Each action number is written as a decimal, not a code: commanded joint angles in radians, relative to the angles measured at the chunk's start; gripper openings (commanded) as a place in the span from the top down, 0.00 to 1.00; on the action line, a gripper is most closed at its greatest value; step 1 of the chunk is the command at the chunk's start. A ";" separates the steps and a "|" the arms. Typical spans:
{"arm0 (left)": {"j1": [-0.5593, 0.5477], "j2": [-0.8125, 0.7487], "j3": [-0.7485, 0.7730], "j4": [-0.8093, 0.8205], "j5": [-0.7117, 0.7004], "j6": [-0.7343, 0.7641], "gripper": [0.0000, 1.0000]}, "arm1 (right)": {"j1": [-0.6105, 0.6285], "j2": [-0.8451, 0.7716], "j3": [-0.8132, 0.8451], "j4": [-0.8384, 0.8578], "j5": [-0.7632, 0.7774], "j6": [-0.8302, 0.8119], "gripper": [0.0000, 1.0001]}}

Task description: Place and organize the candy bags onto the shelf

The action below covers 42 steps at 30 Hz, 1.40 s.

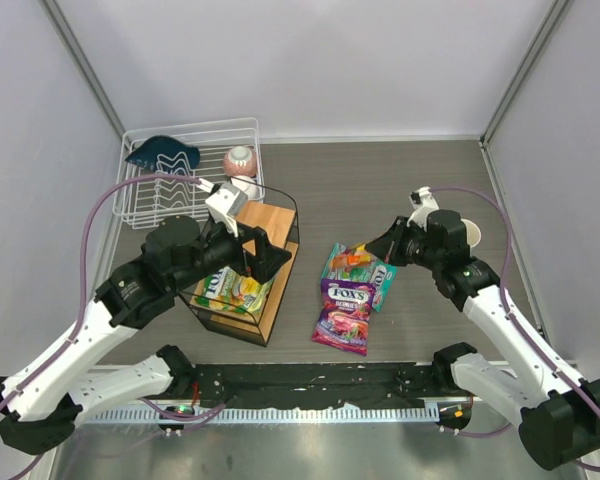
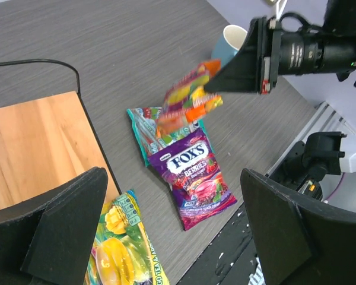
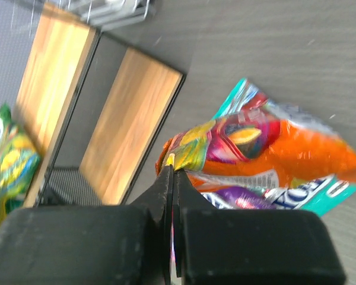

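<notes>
**Step in hand:** pick-up of the next bag. The right gripper [image 3: 172, 167] has its jaws clenched on one corner of the glossy orange-red candy bag [image 3: 273, 148]. The pinched corner is raised. The rest of the bag hangs over the glossy teal candy bag [image 1: 382, 287] and the glossy purple candy bag [image 1: 345, 315]. Both of these lie flat on the grey wood-grain surface [image 1: 400, 190], between the shelf and the right arm. Whether the orange-red candy bag is fully clear of them cannot be told.

**Shelf:** the two-tier shelf of thin black wire and light brown wooden boards [image 1: 272, 222] stands to the left of the pile. The glossy yellow-green candy bag [image 1: 230, 288] rests inside its frame on the upper board. The left gripper [image 1: 270, 260] hovers over the shelf with its jaws released and wide apart, holding nothing.

**Progress, as judged:** one bag of four is shelved and three are outstanding.

**The next move calls for:**
1. Raise the orange-red candy bag until its trailing edge clears the two bags beneath.
2. Carry it left to the shelf. The back part of the upper board is bare and is the likely free place.
3. Keep clear of the wire frame and of the left gripper, which is close to the approach path.
4. Move slowly. The grip is on a thin corner of slippery film, so the bag may swing or slip out.
</notes>
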 commanded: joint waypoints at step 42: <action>0.003 0.027 -0.056 0.152 0.105 -0.060 0.00 | 0.000 -0.285 -0.069 -0.847 0.839 0.692 0.15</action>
